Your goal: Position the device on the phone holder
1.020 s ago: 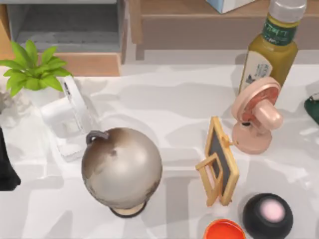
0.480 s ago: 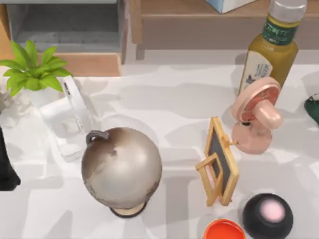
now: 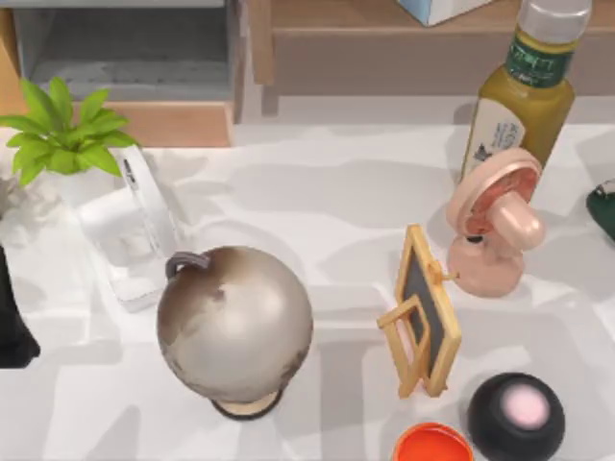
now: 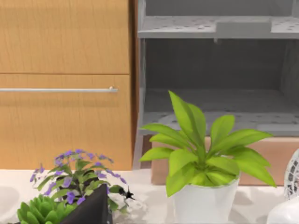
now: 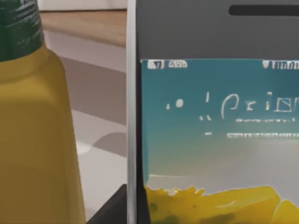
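The phone holder [image 3: 135, 230], a white stand with a tilted back plate, stands at the table's left, behind the globe and beside the potted plant. The device [image 5: 210, 130] stands very close in the right wrist view, its bright teal and yellow screen facing the camera, next to the yellow bottle [image 5: 32, 130]. A dark shape [image 3: 605, 206] pokes in at the top view's right edge; I cannot tell whether it is the device or my right arm. My left arm [image 3: 12, 322] stays parked at the table's left edge.
A large globe [image 3: 235, 327] stands in front of the holder. A wooden easel with a chalkboard [image 3: 423, 312], a pink fan [image 3: 495, 226], a tall bottle [image 3: 524, 91], a black ball [image 3: 516, 415] and an orange lid [image 3: 432, 444] crowd the right. A potted plant [image 3: 62, 130] sits far left.
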Motion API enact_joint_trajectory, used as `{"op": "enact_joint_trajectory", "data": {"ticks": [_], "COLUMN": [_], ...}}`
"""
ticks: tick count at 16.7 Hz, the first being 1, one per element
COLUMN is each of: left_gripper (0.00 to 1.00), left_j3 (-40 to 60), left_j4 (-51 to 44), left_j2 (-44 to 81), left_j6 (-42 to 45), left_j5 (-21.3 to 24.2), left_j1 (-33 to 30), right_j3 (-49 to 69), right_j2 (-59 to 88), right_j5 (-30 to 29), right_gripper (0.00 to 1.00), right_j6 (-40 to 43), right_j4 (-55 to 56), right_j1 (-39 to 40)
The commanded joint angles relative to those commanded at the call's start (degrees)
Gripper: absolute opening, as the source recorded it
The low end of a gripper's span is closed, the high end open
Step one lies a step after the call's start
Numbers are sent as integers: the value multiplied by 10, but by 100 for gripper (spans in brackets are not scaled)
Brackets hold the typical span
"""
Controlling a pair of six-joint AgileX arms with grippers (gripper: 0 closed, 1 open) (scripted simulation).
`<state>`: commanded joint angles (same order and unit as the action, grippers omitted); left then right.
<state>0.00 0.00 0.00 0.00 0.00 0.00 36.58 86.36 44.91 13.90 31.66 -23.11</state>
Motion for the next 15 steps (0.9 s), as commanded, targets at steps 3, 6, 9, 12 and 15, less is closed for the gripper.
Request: {"op": "enact_joint_trajectory", "data": {"ticks": [3,6,9,12,15], "left_gripper": [100,100,100,100,100], "left_j3": [0,0,0,0,0], "left_j4": [0,0,0,0,0], "left_j2": [0,0,0,0,0], "left_j6": [0,0,0,0,0], "left_j5": [0,0,0,0,0], "left_j1": [0,0,0,0,0], "right_j3": [0,0,0,0,0], "right_j2": [0,0,0,0,0], "right_j5": [0,0,0,0,0], "right_gripper": [30,53,75,98,100], "right_j6": [0,0,0,0,0], "right_j4": [0,0,0,0,0], "right_j1": [0,0,0,0,0]}}
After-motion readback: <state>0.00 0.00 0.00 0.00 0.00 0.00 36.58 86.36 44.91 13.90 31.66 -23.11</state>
